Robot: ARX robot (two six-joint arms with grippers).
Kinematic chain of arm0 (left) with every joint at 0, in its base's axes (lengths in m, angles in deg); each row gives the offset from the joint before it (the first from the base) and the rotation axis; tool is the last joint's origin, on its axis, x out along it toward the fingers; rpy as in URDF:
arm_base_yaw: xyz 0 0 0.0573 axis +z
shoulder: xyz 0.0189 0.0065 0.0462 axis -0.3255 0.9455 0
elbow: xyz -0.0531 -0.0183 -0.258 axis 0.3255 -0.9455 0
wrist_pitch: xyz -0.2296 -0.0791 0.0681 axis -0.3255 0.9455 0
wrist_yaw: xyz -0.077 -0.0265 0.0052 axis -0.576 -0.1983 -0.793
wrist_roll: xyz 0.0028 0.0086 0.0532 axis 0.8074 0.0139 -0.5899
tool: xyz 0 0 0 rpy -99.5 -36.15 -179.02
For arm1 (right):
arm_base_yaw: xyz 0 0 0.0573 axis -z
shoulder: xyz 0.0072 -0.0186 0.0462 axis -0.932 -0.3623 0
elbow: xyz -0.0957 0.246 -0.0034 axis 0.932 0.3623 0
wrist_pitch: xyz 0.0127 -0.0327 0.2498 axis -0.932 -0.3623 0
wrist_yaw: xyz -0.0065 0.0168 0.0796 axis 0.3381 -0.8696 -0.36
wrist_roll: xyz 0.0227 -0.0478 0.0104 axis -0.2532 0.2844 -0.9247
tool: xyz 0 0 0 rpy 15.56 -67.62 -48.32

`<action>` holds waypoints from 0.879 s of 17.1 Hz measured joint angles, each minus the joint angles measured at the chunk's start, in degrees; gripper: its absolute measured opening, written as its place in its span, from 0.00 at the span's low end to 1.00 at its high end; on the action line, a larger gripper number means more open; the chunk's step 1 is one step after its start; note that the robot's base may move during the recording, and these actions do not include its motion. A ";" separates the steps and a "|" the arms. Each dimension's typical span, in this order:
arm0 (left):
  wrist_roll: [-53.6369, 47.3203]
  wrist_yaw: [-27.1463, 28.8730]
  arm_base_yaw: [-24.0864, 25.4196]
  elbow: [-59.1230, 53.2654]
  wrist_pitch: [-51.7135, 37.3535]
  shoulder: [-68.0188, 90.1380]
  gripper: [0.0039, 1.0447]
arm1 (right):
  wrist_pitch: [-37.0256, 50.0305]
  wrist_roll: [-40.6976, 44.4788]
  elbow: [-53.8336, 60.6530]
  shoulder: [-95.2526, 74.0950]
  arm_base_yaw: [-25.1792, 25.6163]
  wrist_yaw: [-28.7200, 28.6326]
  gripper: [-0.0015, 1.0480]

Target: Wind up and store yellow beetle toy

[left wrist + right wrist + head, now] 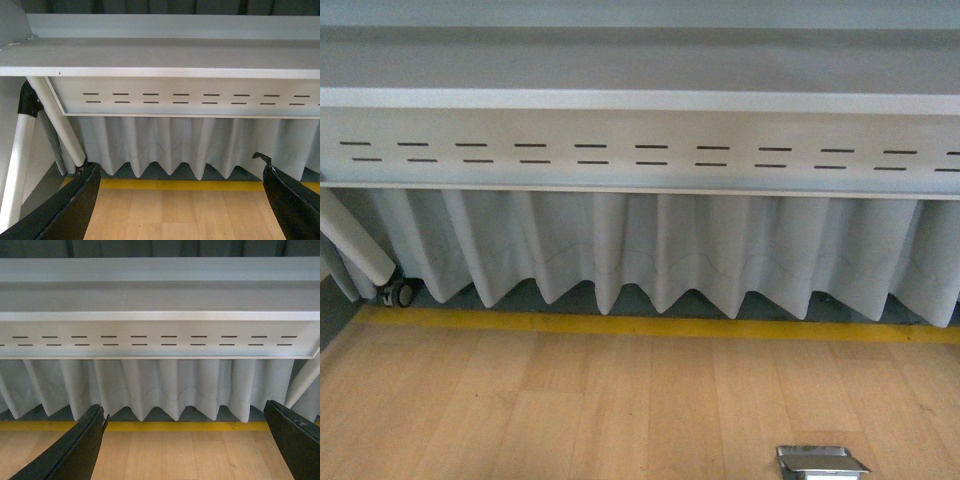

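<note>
Beetle toy unseen (wood flr, curtain)

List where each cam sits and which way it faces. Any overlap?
Front: on the body between the arms, facing a grey slotted panel, pleated curtain, yellow floor line and wooden floor; no arm shows.
Left wrist: on the left arm's wrist, facing the same panel; the left gripper shows as two dark fingers, wide apart.
Right wrist: on the right arm's wrist, same facing; the right gripper open likewise.
Shared: all three see panel, curtain and line; the yellow beetle toy is in none.
</note>
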 joint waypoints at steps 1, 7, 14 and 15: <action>0.00 0.00 0.00 0.00 0.00 0.00 0.94 | 0.00 0.00 0.00 -0.02 0.00 0.00 0.94; 0.00 0.00 0.00 0.00 0.00 0.00 0.94 | 0.00 0.00 0.00 0.00 0.00 0.00 0.94; 0.00 0.00 0.00 0.00 0.00 0.00 0.94 | 0.00 0.00 0.00 0.00 0.00 0.00 0.94; 0.00 0.00 0.00 0.00 0.00 0.00 0.94 | 0.00 0.00 0.00 -0.02 0.00 0.00 0.94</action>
